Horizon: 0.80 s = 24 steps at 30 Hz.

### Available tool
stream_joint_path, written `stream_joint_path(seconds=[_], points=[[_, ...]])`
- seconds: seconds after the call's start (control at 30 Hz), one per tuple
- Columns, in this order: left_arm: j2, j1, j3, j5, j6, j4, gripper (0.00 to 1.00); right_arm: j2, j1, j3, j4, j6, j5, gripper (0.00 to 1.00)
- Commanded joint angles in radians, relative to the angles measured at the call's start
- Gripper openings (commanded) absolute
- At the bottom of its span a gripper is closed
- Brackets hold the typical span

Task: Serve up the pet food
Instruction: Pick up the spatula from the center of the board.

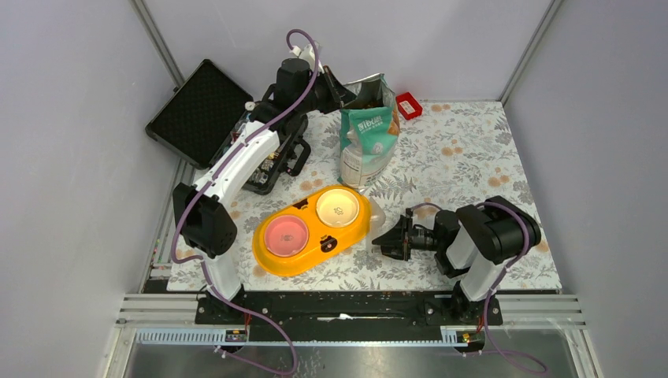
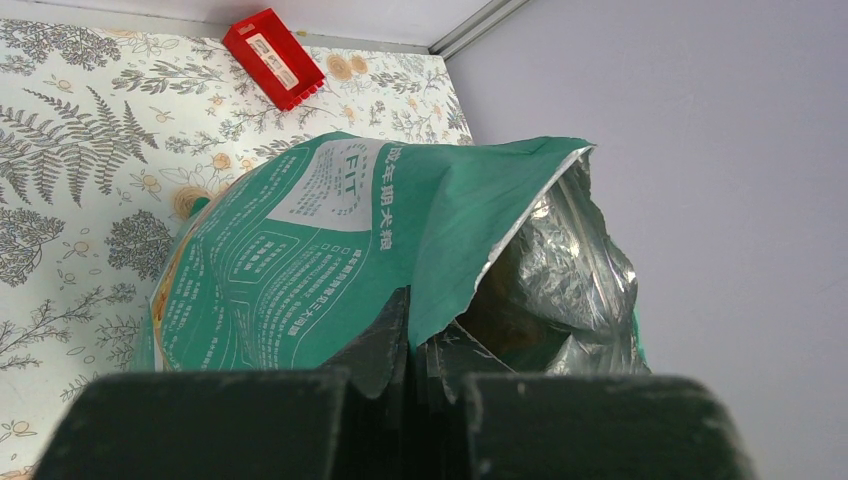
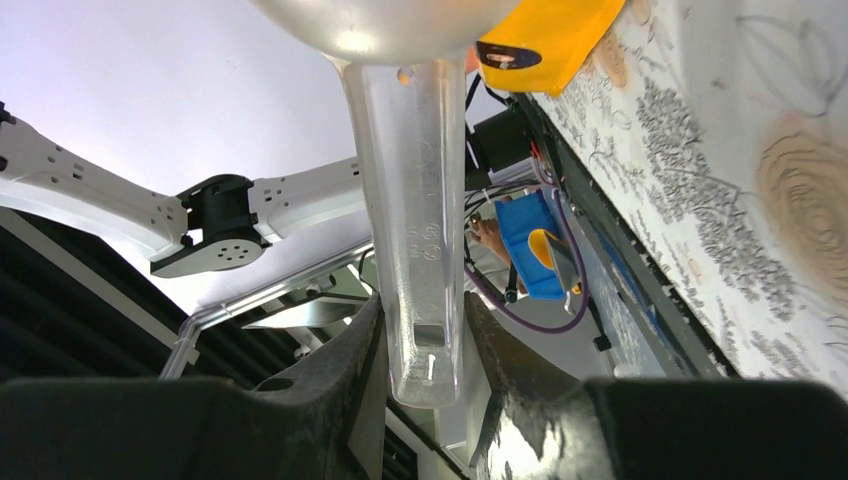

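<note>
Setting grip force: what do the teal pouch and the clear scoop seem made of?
Teal-and-white stand-up pouch: likely thin plastic film with foil lining; its crinkled silver inside shines. Clear long-handled scoop: probably rigid moulded plastic, glossy, translucent, with embossed marks on the handle.

Teal pouch (image 1: 369, 134) stands open, kibble (image 2: 505, 330) perhaps inside

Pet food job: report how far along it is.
Done: the pouch stands open, its foil mouth showing. In hand: the left gripper pinches the pouch's rim, and the right gripper holds the clear scoop by its handle beside the yellow feeder. Left: no kibble shows in the pink bowl or the cream bowl, so scooping and serving remain.
</note>
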Motion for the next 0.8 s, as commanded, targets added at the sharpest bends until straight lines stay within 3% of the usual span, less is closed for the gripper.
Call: stream_joint_path(seconds=[0.0, 0.1, 0.23, 0.33, 0.5, 0.77], points=[[-0.098, 0.011, 0.029, 0.033, 0.004, 0.023, 0.00, 0.069, -0.049, -0.029, 0.022, -0.064, -0.036, 0.02], [-0.097, 0.010, 0.030, 0.037, 0.003, 0.023, 0.00, 0.132, -0.082, -0.037, 0.022, -0.101, -0.064, 0.09], [-0.099, 0.010, 0.029, 0.034, 0.004, 0.023, 0.00, 0.213, -0.102, -0.034, 0.022, -0.131, -0.082, 0.31], [-0.096, 0.010, 0.031, 0.035, 0.004, 0.024, 0.00, 0.259, -0.103, -0.032, 0.022, -0.144, -0.075, 0.37], [-0.096, 0.010, 0.027, 0.034, 0.006, 0.022, 0.00, 0.286, -0.109, -0.048, 0.021, -0.166, -0.049, 0.57], [-0.089, 0.005, 0.033, 0.035, 0.006, 0.021, 0.00, 0.269, -0.111, -0.061, 0.017, -0.178, -0.004, 0.72]])
